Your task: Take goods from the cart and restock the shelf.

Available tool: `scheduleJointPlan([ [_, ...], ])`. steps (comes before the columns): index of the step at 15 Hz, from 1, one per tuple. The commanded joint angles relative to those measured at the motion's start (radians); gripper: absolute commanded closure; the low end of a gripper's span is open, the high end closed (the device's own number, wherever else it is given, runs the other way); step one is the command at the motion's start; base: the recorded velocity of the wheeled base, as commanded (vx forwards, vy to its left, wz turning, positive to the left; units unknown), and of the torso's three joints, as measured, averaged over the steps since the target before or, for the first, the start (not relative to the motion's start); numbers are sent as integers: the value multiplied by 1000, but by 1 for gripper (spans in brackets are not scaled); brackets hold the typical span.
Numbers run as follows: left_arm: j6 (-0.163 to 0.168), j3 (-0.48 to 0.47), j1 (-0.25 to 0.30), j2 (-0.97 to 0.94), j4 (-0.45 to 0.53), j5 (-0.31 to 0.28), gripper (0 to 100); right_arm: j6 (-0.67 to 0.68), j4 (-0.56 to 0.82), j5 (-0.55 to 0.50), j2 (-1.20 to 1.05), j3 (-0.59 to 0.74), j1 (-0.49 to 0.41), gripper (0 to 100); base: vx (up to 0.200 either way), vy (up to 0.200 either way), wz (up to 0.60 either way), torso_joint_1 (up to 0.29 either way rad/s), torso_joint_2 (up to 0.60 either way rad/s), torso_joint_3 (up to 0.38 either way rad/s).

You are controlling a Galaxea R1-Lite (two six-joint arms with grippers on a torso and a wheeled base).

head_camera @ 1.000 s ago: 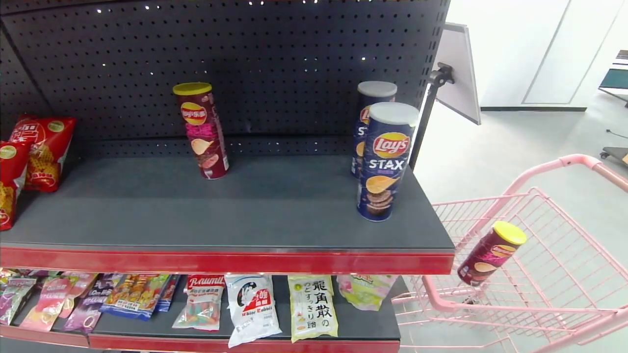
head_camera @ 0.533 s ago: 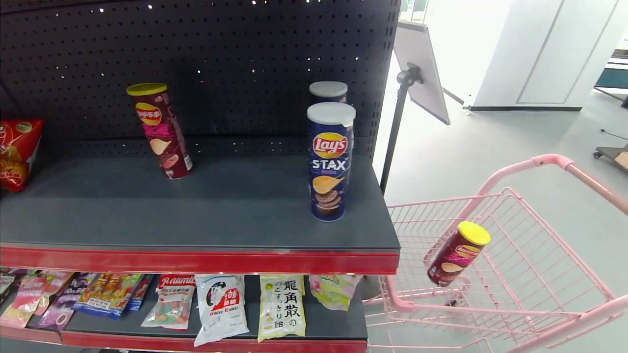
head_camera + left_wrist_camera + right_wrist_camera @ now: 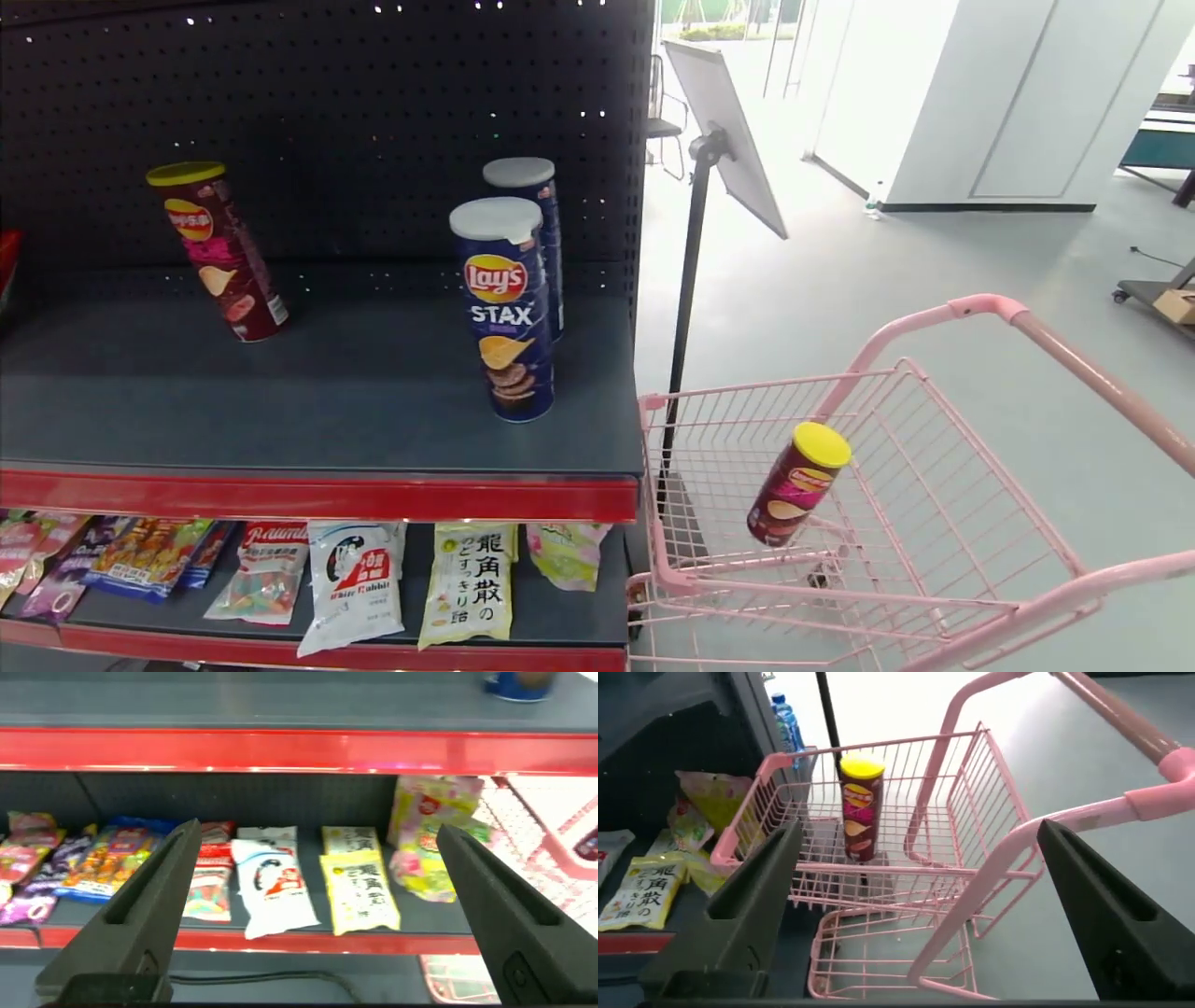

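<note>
1. Pink wire cart (image 3: 980,304) stands on the floor just right of the shelf (image 3: 327,401) in the head view. A yellow-lidded maroon can (image 3: 798,483) stands inside the cart's basket, in its left half. On the shelf's upper board, a second maroon can (image 3: 219,252) stands far to the left, close to the pegboard (image 3: 355,103). Two blue cans with grey lids stand at the right end, one behind the other: the front blue can (image 3: 504,313) and the rear blue can (image 3: 534,187). Snack bags (image 3: 350,583) lie in a row on the lower board. A sign stand (image 3: 724,140) rises from the floor just past the shelf's right end.
2. Left wrist view: the left fingers (image 3: 140,915) are spread wide with nothing between them. They face the lower board, and the snack bags lie beyond the gap, under the upper board's red front edge.
3. Right wrist view: the right fingers (image 3: 747,915) are also spread wide and hold nothing. They are apart from the cart. The yellow-lidded maroon can stands upright in the basket, seen between the two fingers.
</note>
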Motion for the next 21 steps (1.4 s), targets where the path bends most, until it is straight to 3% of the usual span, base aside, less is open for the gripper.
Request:
scheduleJointPlan([
  [1, -1, 0, 0, 1, 0, 1, 0, 0, 0, 0, 1, 0, 0, 0, 0, -200, 0, 2, 2, 7],
  [5, -1, 0, 0, 1, 0, 1, 0, 0, 0, 0, 1, 0, 0, 0, 0, -200, 0, 1, 1, 0],
  [12, -1, 0, 0, 1, 0, 1, 0, 2, 0, 2, 1, 0, 0, 0, 0, 0, 0, -12, 28, 13],
  [21, -1, 0, 0, 1, 0, 1, 0, 2, 0, 2, 1, 0, 0, 0, 0, 0, 0, -179, 436, 251],
])
